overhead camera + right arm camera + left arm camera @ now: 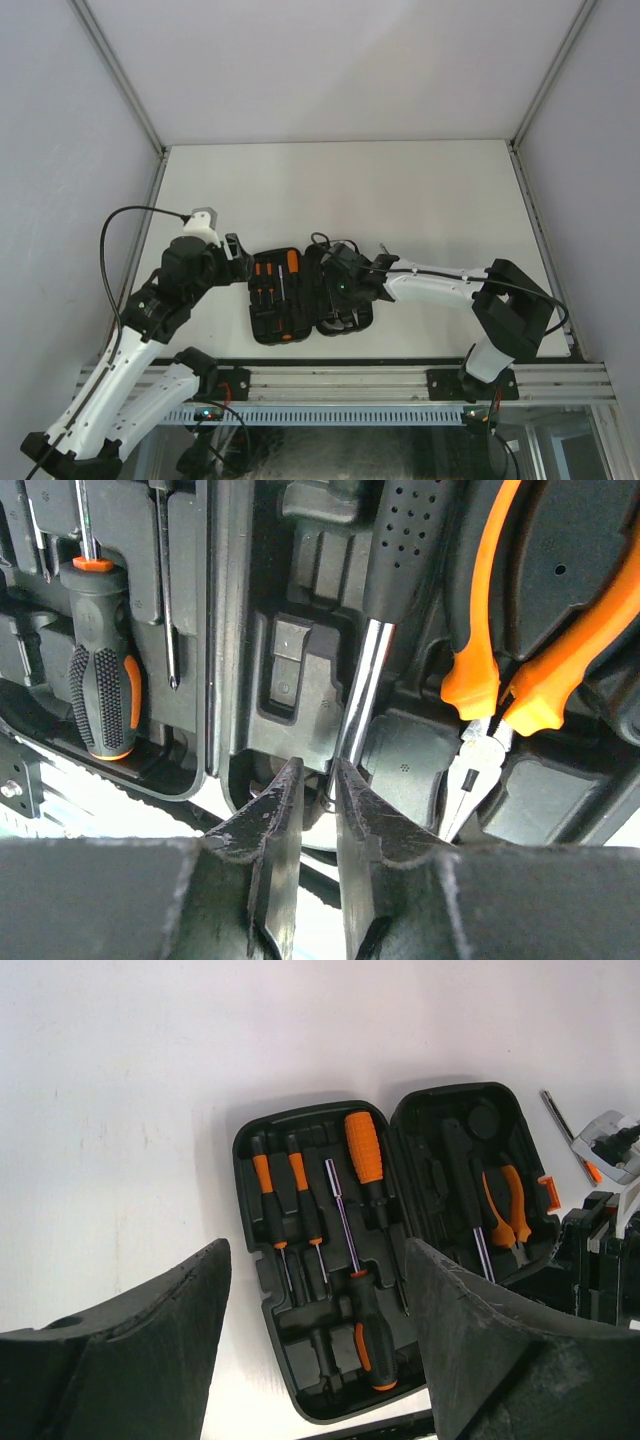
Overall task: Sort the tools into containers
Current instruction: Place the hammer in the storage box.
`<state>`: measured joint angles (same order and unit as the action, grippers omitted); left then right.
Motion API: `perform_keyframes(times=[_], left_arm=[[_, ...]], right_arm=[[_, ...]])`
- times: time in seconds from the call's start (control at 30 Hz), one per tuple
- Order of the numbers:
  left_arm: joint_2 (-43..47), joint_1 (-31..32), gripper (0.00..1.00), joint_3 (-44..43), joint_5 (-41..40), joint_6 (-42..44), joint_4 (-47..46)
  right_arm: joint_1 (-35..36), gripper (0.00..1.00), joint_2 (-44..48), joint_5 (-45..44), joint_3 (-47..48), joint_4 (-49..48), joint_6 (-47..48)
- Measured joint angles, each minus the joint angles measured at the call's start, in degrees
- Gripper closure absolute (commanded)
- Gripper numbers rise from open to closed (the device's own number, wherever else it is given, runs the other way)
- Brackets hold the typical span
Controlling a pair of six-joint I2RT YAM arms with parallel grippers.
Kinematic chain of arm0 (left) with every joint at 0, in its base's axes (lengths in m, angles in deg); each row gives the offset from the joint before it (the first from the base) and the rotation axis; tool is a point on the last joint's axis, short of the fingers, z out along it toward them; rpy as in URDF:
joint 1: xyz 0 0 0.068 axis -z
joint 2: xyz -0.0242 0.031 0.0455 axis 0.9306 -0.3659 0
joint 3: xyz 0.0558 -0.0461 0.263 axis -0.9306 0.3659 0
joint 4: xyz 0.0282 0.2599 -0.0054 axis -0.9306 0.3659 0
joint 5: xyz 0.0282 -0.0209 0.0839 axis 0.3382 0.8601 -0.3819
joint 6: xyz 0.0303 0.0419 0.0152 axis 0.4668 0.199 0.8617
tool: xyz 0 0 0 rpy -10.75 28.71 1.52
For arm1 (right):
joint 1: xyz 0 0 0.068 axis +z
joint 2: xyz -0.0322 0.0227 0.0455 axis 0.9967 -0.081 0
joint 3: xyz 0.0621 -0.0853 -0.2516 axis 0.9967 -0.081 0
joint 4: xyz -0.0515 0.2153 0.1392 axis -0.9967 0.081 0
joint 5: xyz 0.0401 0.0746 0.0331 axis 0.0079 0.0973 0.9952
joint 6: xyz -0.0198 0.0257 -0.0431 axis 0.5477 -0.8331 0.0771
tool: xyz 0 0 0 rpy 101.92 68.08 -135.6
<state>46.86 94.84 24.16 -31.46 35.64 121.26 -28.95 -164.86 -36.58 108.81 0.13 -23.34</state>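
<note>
Hammer point(402, 550) lengthwise in case point(232, 630), handle away from right claw point(318, 778), shaft in its tight pinch; left claw point(315, 1247) spread.

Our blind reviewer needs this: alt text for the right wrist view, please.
The fingers of the right pincer, nearly together, flank the steel shaft of a black-handled tool lying in the open tool case. Orange-handled pliers sit beside it; a black-and-orange screwdriver lies in the other half.

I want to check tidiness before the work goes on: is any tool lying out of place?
Yes. One slim tool, probably a screwdriver, lies on the white table outside the open tool case, beyond the half that holds the orange-handled pliers. Everything visible inside the case sits in moulded slots.
</note>
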Motion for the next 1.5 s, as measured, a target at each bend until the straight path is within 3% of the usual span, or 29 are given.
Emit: perform_keyframes(times=[0.67, 1.13, 1.33, 1.5], left_arm=[[-0.37, -0.04, 0.26, 0.00, 0.07, 0.00, 0.00], [-0.70, -0.04, 0.26, 0.00, 0.07, 0.00, 0.00], [-0.70, -0.04, 0.26, 0.00, 0.07, 0.00, 0.00], [-0.70, -0.04, 0.26, 0.00, 0.09, 0.00, 0.00]], right_arm=[[3.21, 0.84, -0.22, -2.62, 0.00, 4.79, -0.02], [2.89, 0.76, 2.21, -3.43, -0.33, 4.85, -1.05], [-0.24, 0.84, 5.79, -4.00, -0.02, 3.78, -0.83], [-1.60, 0.92, 2.58, -4.44, 3.17, 4.90, 0.17]])
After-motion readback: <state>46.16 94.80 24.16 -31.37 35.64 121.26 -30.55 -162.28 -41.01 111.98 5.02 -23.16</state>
